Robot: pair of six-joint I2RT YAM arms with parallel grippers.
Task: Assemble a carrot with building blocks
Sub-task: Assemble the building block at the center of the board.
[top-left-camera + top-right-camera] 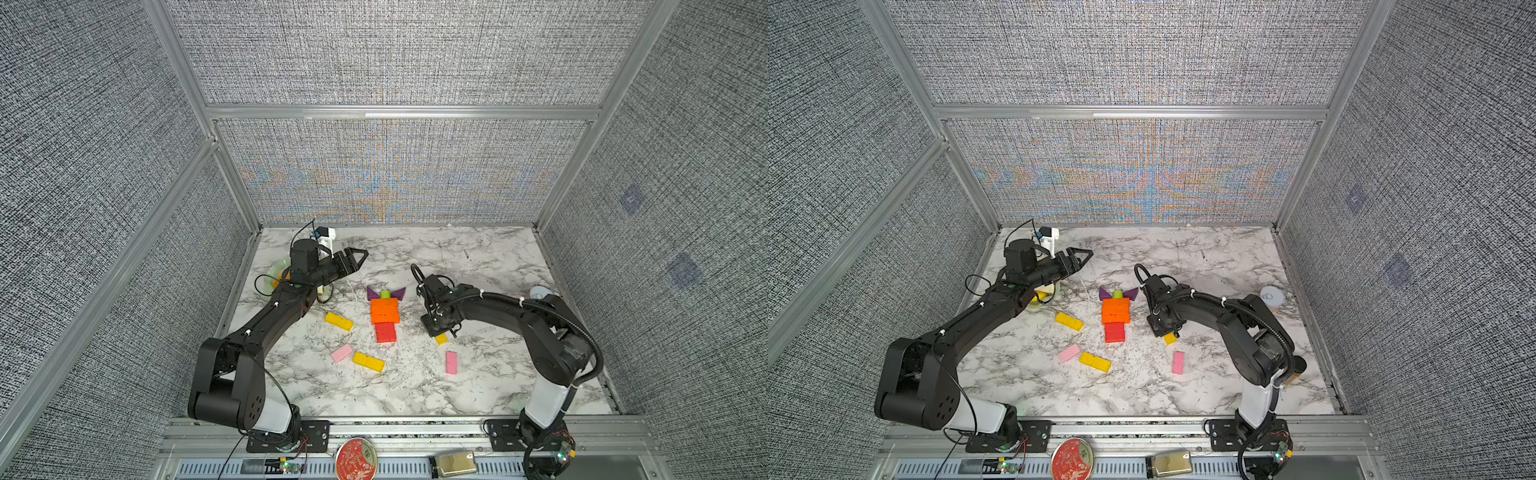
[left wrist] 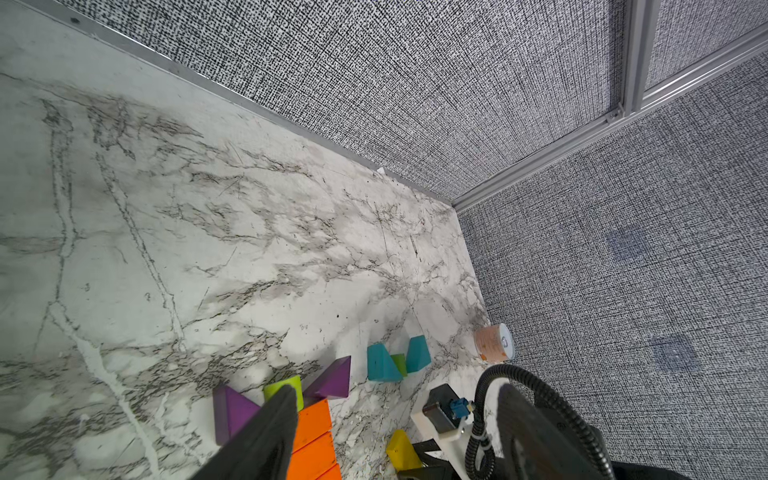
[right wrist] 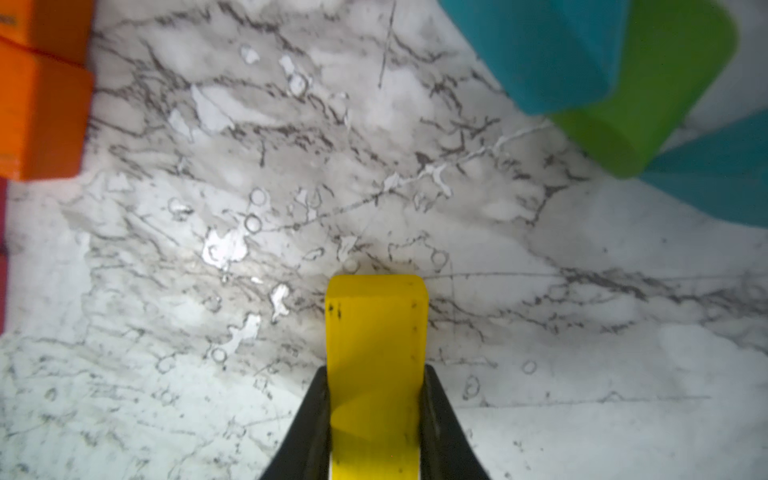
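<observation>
Front rail carries a red round tin and a jar lying on its side, both well nearer than the carrot stack at mid-bench.

Loose blocks nearer than the stack:
- pink bar, toward the right arm;
- yellow bar and pink block, toward the left arm.

A second yellow bar lies level with the stack on the left arm's side, apart from it.

Stack order, near to far: red block, orange bars, green stub flanked by two purple triangles.

Right jaws: closed on a yellow block, one finger against each long side, near the stack's red end on the right arm's side. Whether this block touches the bench cannot be told.

Farther on that side, two teal triangles stand with a second green stub between them.

Left jaws: open, tips apart, holding nothing, above the bench beyond the stack on the left arm's side.
</observation>
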